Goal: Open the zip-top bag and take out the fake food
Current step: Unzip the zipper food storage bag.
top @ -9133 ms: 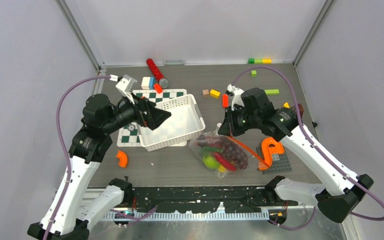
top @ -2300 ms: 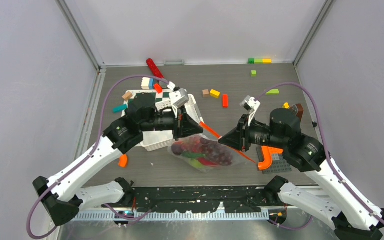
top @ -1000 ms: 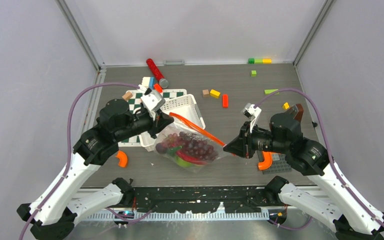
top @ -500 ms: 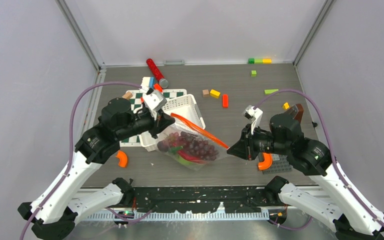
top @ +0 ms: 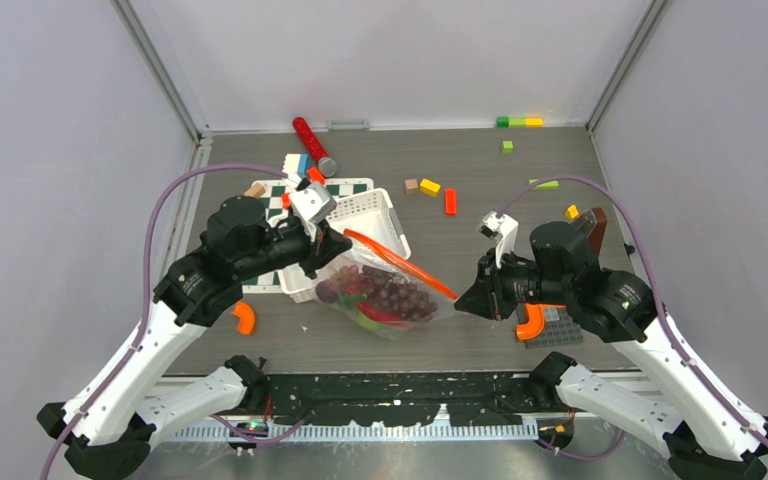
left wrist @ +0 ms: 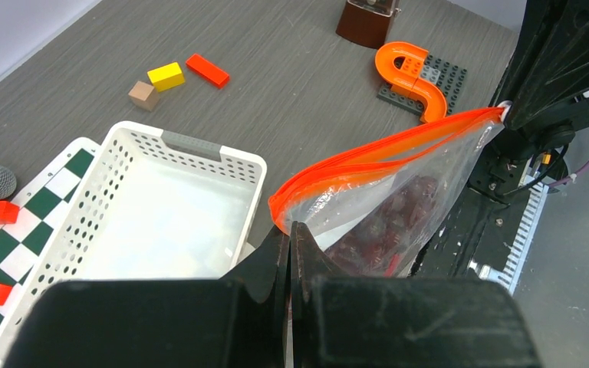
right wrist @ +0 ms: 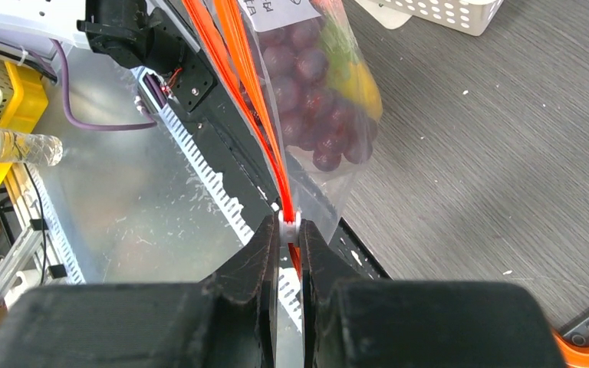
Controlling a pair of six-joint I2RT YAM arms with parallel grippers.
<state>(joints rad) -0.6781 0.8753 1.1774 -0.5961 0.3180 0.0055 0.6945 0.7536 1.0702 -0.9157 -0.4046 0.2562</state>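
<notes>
- Left gripper (left wrist: 289,230) sits at the white basket's (left wrist: 176,146) near right corner. Its fingers are pressed together on one end of the orange zip strip (left wrist: 368,157).
- Right gripper (right wrist: 289,224) is well off to the basket's right, fingers pinching the small white slider (right wrist: 289,218) at the strip's far end.
- The zip-top bag (top: 385,295) hangs stretched between them, just right of the basket and on its near side. The strip is taut on top with the pouch sagging beneath (whether the seal has parted, I cannot tell).
- The fake food (top: 390,298) is all inside the bag: dark purple grapes, with red, green and yellow pieces.
- Orange curved track piece (top: 530,322) lies farther right of the basket, just past the right gripper.
</notes>
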